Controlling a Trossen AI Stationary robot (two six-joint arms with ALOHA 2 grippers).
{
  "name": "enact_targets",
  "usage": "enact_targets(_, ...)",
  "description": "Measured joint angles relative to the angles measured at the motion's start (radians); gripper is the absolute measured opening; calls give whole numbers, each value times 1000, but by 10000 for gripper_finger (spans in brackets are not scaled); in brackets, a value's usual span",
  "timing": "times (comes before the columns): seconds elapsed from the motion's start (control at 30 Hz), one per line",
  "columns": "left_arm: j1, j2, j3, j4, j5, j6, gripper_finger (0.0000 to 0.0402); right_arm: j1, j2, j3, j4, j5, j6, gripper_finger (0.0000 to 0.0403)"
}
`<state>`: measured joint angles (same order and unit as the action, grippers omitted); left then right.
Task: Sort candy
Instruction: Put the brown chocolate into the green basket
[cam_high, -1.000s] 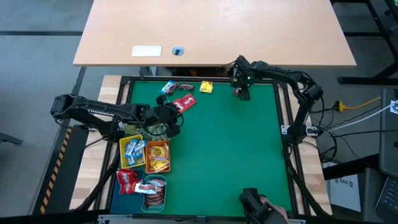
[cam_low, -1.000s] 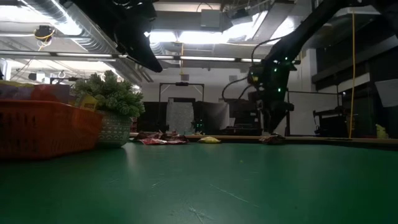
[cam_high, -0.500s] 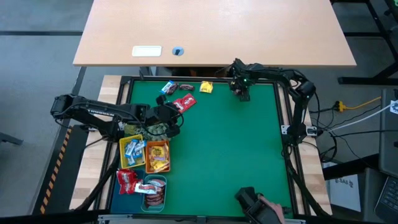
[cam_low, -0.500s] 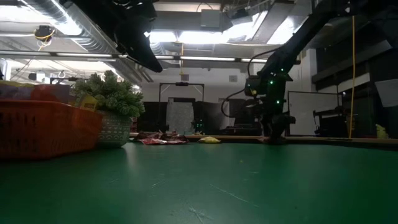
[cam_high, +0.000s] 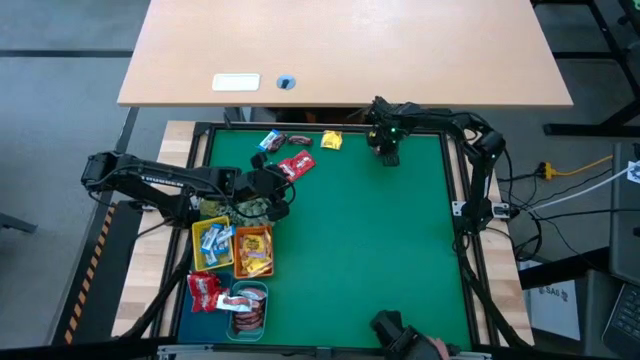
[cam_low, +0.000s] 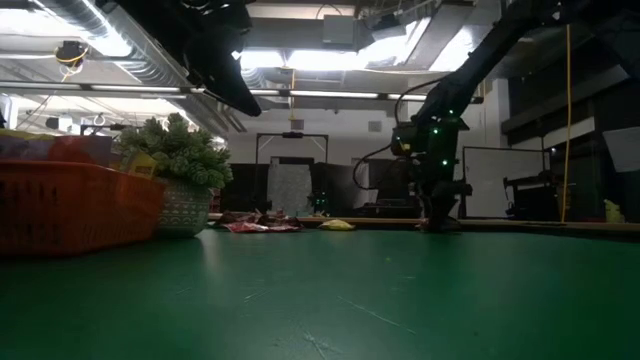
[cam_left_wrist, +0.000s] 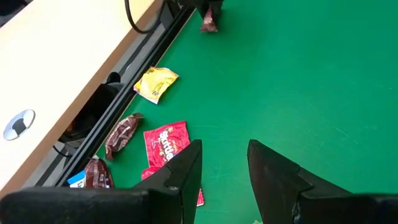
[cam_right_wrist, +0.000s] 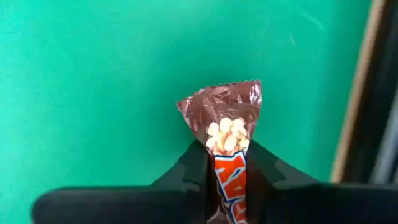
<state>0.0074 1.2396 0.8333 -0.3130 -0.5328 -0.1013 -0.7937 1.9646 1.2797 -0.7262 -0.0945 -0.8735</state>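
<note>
1. Two arms share the green counter (cam_high: 370, 240); the right pincer (cam_right_wrist: 226, 163) is down at the far edge, its jaws clenched on a brown candy bar (cam_right_wrist: 225, 134) that lies on the mat, gripped low on the wrapper so the crimped end sticks out past the tips. That looks like a pick just made, with the bar not yet lifted.
2. Left pincer (cam_left_wrist: 224, 163) hangs with its jaws parted and nothing between them, near the trays and facing the loose sweets, likely waiting its turn.
3. Unsorted candy is gathered along the far edge: a yellow packet (cam_high: 331, 140), a red packet (cam_high: 296, 165), a blue-white wrapper (cam_high: 270, 140) and a dark bar (cam_high: 298, 140), all close together and apart from the right pincer.
4. Four small trays sit in a cluster at the left front:
   - yellow tray (cam_high: 197, 232), blue-white sweets;
   - orange tray (cam_high: 238, 267), yellow packets;
   - teal tray (cam_high: 262, 292), brown bars, probably where the held bar belongs;
   - a fourth, mostly hidden under red packets (cam_high: 205, 291).
5. Spiky plant ball (cam_low: 178, 150) stands beside the trays, no part of the sorting.
</note>
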Motion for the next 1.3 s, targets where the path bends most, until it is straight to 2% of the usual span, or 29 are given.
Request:
enact_targets(0.43, 0, 0, 0, 36, -1, 33, 123, 273, 6, 111, -64, -244, 36, 58)
enact_targets(0.53, 0, 0, 0, 37, -1, 38, 123, 350, 6, 158, -54, -247, 63, 59)
enact_targets(0.67, 0, 0, 0, 38, 3, 101, 123, 435, 5, 233, -22, -247, 190, 59)
enact_targets(0.87, 0, 0, 0, 38, 109, 209, 123, 523, 4, 345, 3, -244, 326, 60)
enact_targets(0.97, -1, 0, 0, 38, 152, 292, 123, 553, 3, 378, 53, -242, 373, 60)
enact_targets(1.3, -37, 0, 0, 39, 158, 499, 123, 594, 2, 381, 146, -260, 431, 60)
